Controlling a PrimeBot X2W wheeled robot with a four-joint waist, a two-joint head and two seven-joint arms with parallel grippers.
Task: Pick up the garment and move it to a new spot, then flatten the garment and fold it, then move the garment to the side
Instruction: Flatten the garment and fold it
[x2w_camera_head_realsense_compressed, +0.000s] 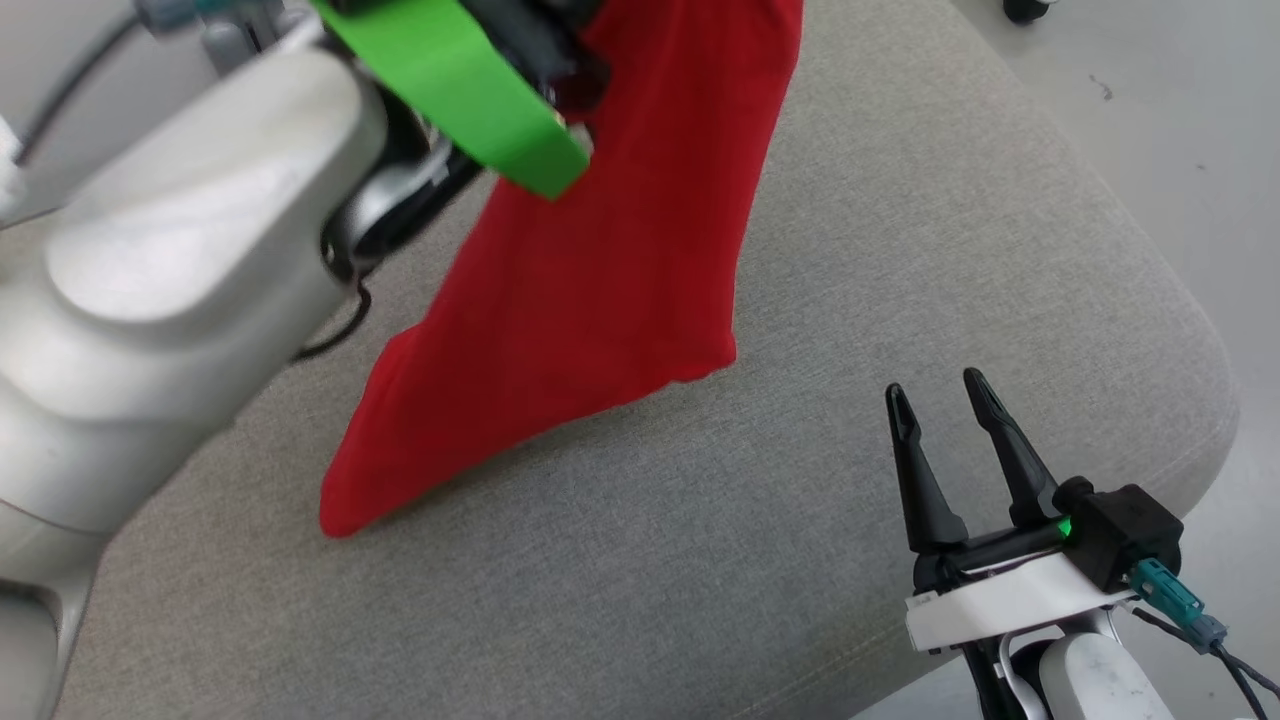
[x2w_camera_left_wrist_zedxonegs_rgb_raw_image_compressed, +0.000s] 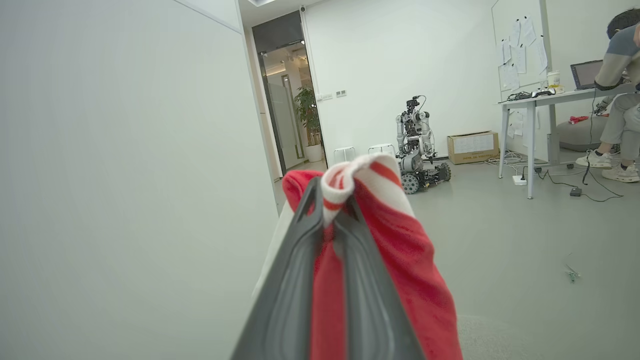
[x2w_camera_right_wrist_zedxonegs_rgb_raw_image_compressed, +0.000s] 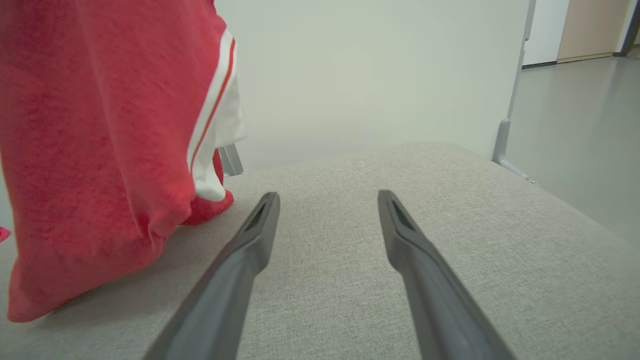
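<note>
The garment (x2w_camera_head_realsense_compressed: 600, 290) is red with white striped trim and hangs from the upper part of the head view, its lower corner touching the grey cushion (x2w_camera_head_realsense_compressed: 900, 250). My left gripper (x2w_camera_left_wrist_zedxonegs_rgb_raw_image_compressed: 331, 200) is shut on the garment (x2w_camera_left_wrist_zedxonegs_rgb_raw_image_compressed: 400, 240), with the white-and-red trim bunched between its fingertips. In the head view the left arm's pale forearm and a green band show, but the grip is out of frame past the top edge. My right gripper (x2w_camera_head_realsense_compressed: 938, 392) stands open at the lower right, low over the cushion, nothing between its fingers. In the right wrist view the right gripper (x2w_camera_right_wrist_zedxonegs_rgb_raw_image_compressed: 327, 200) points past the hanging garment (x2w_camera_right_wrist_zedxonegs_rgb_raw_image_compressed: 100, 130) on its left.
The cushion's rounded edge (x2w_camera_head_realsense_compressed: 1200, 400) drops to grey floor on the right. The left wrist view shows a white wall, a doorway, another wheeled robot (x2w_camera_left_wrist_zedxonegs_rgb_raw_image_compressed: 415, 145), a cardboard box (x2w_camera_left_wrist_zedxonegs_rgb_raw_image_compressed: 472, 145) and a person seated at a desk (x2w_camera_left_wrist_zedxonegs_rgb_raw_image_compressed: 550, 100).
</note>
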